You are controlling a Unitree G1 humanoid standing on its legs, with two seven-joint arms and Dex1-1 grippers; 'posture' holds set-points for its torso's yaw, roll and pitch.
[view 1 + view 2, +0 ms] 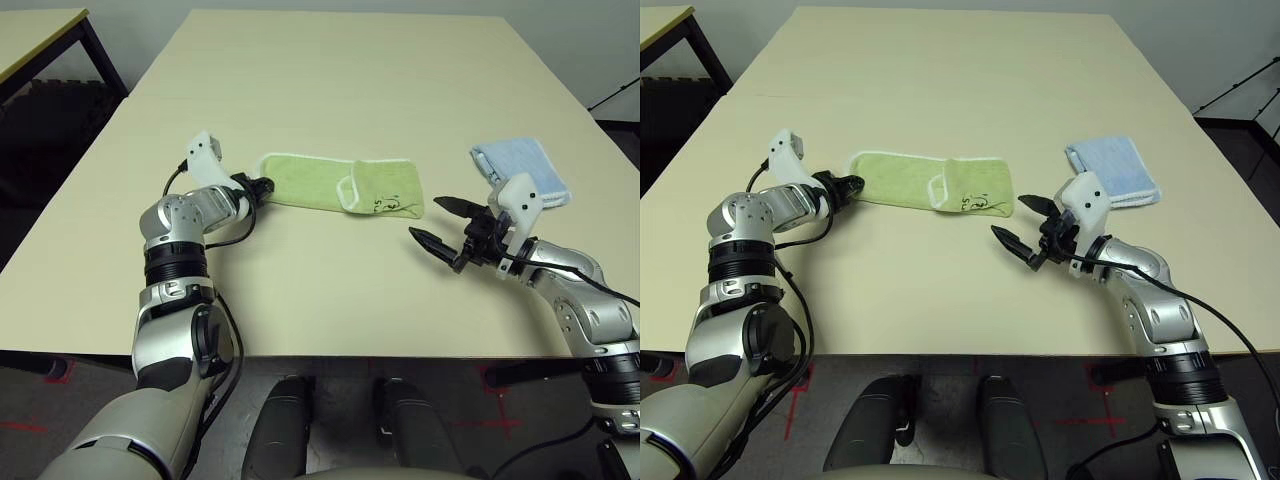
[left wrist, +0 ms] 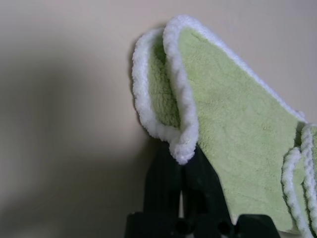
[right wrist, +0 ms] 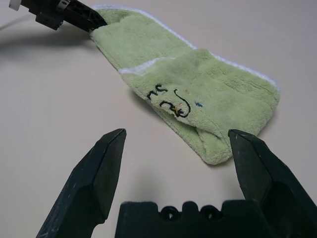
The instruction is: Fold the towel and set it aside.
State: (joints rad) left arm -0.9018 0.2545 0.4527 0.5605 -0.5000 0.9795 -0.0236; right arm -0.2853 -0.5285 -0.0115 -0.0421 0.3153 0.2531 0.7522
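Robot's left hand [image 2: 182, 166] clamps the left end of a green terry towel [image 1: 310, 182] on a cream counter [image 1: 330, 290].
The towel, a long strip with white edging, lies with its right end folded over itself, dark embroidery and a small blue dot facing up. The right hand [image 3: 178, 134], its fingers spread apart and empty, waits just beside the towel's right end; a folded light blue cloth [image 1: 1114, 171] rests to the towel's right.

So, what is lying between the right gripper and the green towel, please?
Nothing lies there: a short bare stretch of table separates the right gripper from the green towel, in the left eye view.
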